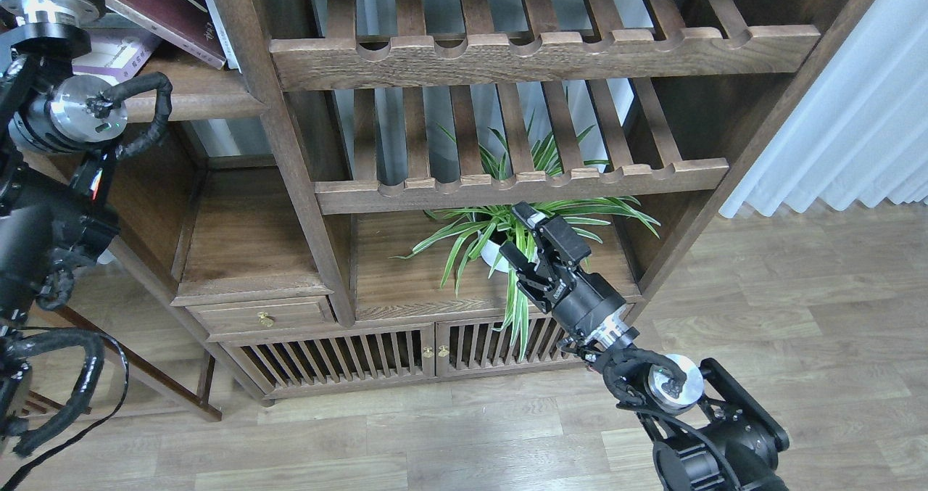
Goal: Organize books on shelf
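The books lie at the top left on the shelf (206,96), a solid dark-brown board. A dark red book (163,1) with pale yellow lettering leans across the stack. A pale lavender-white book (119,52) lies flat under it. The yellow-green one is hidden behind my left arm (69,110). That arm rises in front of the books, and its far end passes out of the top edge, so its gripper is out of view. My right gripper (518,236) is open and empty, low in the middle, in front of a potted plant.
A spider plant in a white pot (496,248) stands on the lower middle board. Two slatted racks with notched front rails (522,183) hang above it. A small drawer (264,313) and slatted cabinet doors (377,353) are below. A white curtain (848,114) hangs at the right.
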### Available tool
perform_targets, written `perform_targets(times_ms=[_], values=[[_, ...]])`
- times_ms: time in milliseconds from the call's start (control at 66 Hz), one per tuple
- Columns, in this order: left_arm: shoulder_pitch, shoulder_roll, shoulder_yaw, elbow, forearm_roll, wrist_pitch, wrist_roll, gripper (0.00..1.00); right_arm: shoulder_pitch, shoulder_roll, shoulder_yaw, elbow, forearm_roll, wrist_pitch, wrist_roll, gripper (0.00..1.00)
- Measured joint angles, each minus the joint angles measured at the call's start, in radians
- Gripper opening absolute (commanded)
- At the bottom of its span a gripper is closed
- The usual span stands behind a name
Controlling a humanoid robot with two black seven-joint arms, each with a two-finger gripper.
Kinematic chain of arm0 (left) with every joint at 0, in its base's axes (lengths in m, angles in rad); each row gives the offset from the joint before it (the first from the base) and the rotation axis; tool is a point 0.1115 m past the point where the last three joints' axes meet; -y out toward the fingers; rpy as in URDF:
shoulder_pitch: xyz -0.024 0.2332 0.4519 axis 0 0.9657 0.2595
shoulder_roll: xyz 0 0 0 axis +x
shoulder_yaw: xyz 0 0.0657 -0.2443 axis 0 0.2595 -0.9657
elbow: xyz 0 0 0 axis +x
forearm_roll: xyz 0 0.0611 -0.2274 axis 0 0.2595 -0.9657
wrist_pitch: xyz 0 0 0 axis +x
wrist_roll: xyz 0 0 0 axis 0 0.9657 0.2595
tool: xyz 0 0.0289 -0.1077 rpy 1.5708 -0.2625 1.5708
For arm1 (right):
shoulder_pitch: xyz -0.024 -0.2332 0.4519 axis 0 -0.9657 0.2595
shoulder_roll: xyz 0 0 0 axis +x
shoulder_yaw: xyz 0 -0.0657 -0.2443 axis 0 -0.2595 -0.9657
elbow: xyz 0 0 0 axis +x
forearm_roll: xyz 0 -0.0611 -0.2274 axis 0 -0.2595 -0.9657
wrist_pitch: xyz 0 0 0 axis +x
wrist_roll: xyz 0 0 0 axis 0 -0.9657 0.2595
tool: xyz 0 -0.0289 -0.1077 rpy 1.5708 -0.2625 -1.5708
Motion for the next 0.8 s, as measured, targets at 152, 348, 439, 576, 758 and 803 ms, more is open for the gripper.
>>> perform_targets(times_ms=[152, 348, 439, 576, 758, 803], values=[[0.003, 0.0, -0.001, 0.012, -0.002, -0.001, -0.001, 0.55, 0.0, 0.0, 0.0, 0.0, 0.0, 0.0, 0.0, 0.98], [0.004, 0.0, -0.003, 0.008, -0.017, -0.002, -0.001, 0.67, 0.0, 0.0, 0.0, 0.0, 0.001, -0.002, 0.0, 0.98], [0.0, 0.0, -0.007, 0.007, -0.021, -0.002, -0.001, 0.67, 0.0, 0.0, 0.0, 0.0, 0.0, -0.001, 0.0, 0.98], [-0.025, 0.0, -0.016, 0.002, -0.022, -0.002, -0.001, 0.68, 0.0, 0.0, 0.0, 0.0, 0.0, -0.002, 0.0, 0.98], [-0.134, -0.001, -0.02, -0.001, -0.023, -0.002, -0.001, 0.68, -0.002, 0.0, 0.0, 0.0, 0.0, -0.001, 0.0, 0.98], [-0.151, -0.001, -0.02, -0.002, -0.023, -0.002, 0.0, 0.68, -0.003, 0.0, 0.0, 0.0, 0.001, 0.0, 0.0, 0.98]])
